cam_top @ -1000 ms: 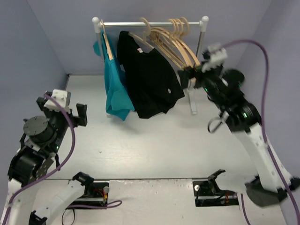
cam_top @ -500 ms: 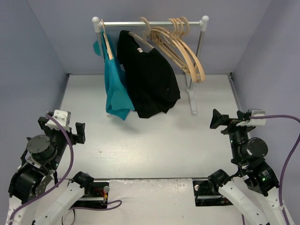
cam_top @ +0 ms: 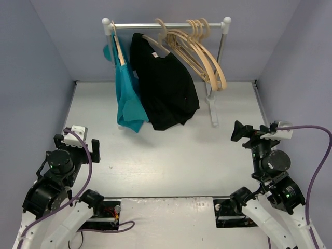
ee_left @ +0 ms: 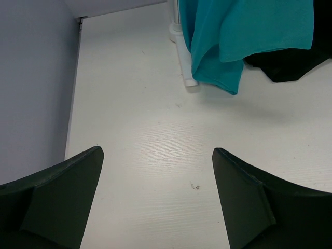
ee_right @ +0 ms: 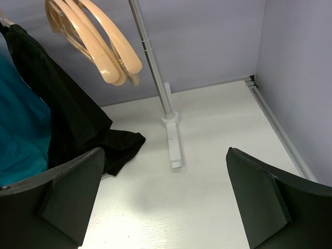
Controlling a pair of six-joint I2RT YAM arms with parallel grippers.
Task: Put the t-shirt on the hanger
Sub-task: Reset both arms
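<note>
Nearest are the jaws themselves. The left gripper [ee_left: 156, 151] stands wide open with nothing between its fingers, only the bare table [ee_left: 155, 114] below it. The right gripper [ee_right: 165, 150] is also wide open and empty. Both sit low by the arm bases, well apart from the clothes. From the left jaws, the first thing ahead and to the right is the teal garment [ee_left: 233, 36]. The t-shirt [ee_left: 290, 67] shows there only as a dark lower corner behind it, further right and cut off by the edge of the view. From the right jaws the t-shirt lies ahead and to the left. Its hem comes down near the table, and I cannot tell whether it touches. The post [ee_right: 150, 62] of the rack is straight ahead of these jaws, and the empty hangers [ee_right: 98, 41] are above and to the left. Farthest from both jaws, in the top view, the t-shirt hangs from the rail [cam_top: 166, 25] between the teal garment and the empty hangers, with its long axis up and down. It sits on the hanger [cam_top: 153, 44], of which only one pale arm shows at the neck. I judge that the shirt is already in its place. If a correction is needed, the right arm has the freer way, because the teal garment stands between the left jaws and the shirt. The other arm of the hanger is hidden under the cloth, so I cannot say whether both shoulders sit well. Its hook is hard to separate from the neighbouring hooks.
</note>
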